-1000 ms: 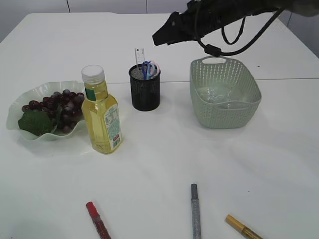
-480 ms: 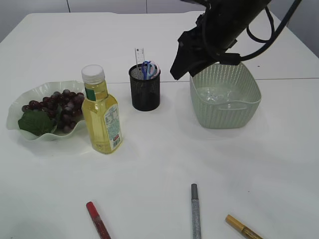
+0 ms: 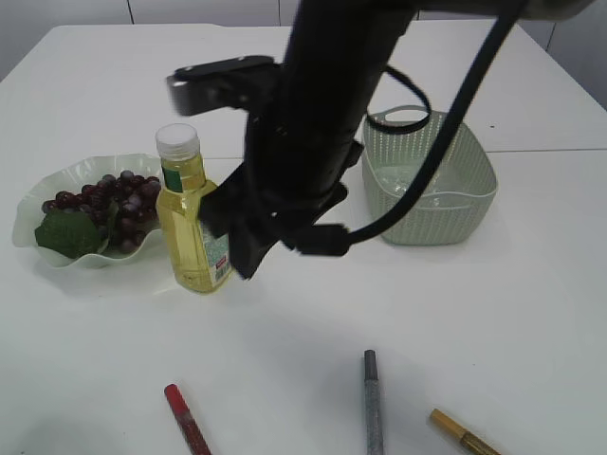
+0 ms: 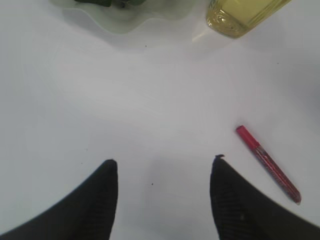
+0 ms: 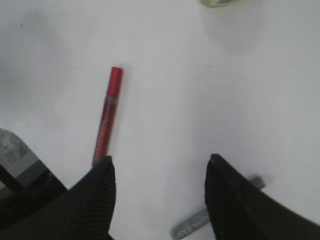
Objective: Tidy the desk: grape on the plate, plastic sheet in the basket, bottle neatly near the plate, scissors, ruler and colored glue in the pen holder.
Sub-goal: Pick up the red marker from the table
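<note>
The yellow bottle [image 3: 191,218] stands upright beside the wavy plate [image 3: 33,194], which holds grapes [image 3: 114,194] and a leaf. A clear plastic sheet [image 3: 410,180] lies in the green basket [image 3: 474,166]. Three glue pens lie on the table in front: red [image 3: 186,420], silver [image 3: 372,403] and gold [image 3: 463,433]. My right arm [image 3: 303,142] crosses the middle and hides the pen holder, scissors and ruler. The right gripper [image 5: 160,158] is open above bare table, between the red pen [image 5: 107,117] and the silver pen [image 5: 187,227]. The left gripper [image 4: 164,160] is open and empty, left of the red pen [image 4: 267,162].
The bottle's base [image 4: 240,15] and the plate's rim [image 4: 115,22] sit at the top of the left wrist view. The table's far edge is white and bare. The right arm's cables loop over the basket handle [image 3: 403,118].
The right arm has swung from the back right, past the basket, down and left across the middle. It now covers the pen holder. Objects on the table have not moved.
</note>
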You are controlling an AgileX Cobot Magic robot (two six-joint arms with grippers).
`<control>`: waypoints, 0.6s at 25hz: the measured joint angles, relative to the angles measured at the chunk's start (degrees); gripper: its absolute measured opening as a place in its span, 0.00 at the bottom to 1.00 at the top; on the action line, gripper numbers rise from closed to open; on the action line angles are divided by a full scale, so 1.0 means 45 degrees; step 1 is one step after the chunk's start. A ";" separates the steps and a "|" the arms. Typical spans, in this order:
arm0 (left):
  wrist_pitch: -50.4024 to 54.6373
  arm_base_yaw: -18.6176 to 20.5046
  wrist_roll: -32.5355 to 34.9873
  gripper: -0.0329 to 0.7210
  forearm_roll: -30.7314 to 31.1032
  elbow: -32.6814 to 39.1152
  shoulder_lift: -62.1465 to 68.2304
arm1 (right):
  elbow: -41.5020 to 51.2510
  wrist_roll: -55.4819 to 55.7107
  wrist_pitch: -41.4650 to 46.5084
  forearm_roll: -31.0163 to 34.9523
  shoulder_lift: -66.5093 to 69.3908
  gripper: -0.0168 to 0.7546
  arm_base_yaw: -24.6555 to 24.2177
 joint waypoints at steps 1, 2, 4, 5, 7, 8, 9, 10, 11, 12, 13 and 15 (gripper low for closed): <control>0.0000 0.0000 0.0000 0.62 0.0000 0.0000 0.0000 | 0.0023 0.0402 0.0000 -0.0073 0.0067 0.57 0.0460; 0.0000 0.0000 0.0000 0.62 0.0000 0.0000 0.0000 | 0.0023 0.0869 0.0000 -0.0105 0.0170 0.57 0.0856; 0.0000 0.0000 0.0000 0.62 0.0000 0.0000 0.0000 | 0.0023 0.1827 0.0000 -0.0103 0.0482 0.57 0.1453; 0.0000 0.0000 0.0000 0.62 0.0000 0.0000 0.0000 | 0.0023 0.2351 0.0000 -0.0103 0.0637 0.57 0.1687; 0.0000 0.0000 0.0000 0.62 0.0000 0.0000 0.0000 | 0.0023 0.3449 0.0000 -0.0103 0.1027 0.57 0.2020; 0.0023 0.0000 0.0000 0.62 0.0000 0.0000 0.0000 | 0.0023 0.3793 0.0000 -0.0103 0.1186 0.57 0.2172; 0.0048 0.0000 0.0000 0.62 0.0000 0.0000 0.0000 | 0.0023 0.4110 0.0000 -0.0129 0.1380 0.57 0.2291; 0.0076 0.0000 0.0000 0.62 0.0000 0.0000 0.0000 | 0.0023 0.4326 0.0000 -0.0153 0.1582 0.57 0.2393; 0.0139 0.0000 0.0000 0.62 0.0000 0.0000 0.0000 | 0.0023 0.4466 0.0000 -0.0153 0.1801 0.57 0.2503; 0.0220 0.0000 0.0000 0.62 0.0000 0.0000 0.0000 | 0.0023 0.4466 0.0000 -0.0153 0.1801 0.57 0.2503; 0.0279 0.0000 0.0000 0.62 0.0000 0.0000 0.0000 | 0.0023 0.4726 -0.0081 -0.0153 0.2210 0.57 0.2763; 0.0329 0.0000 0.0000 0.62 0.0052 0.0000 0.0000 | 0.0023 0.4914 -0.0287 -0.0128 0.2635 0.57 0.2896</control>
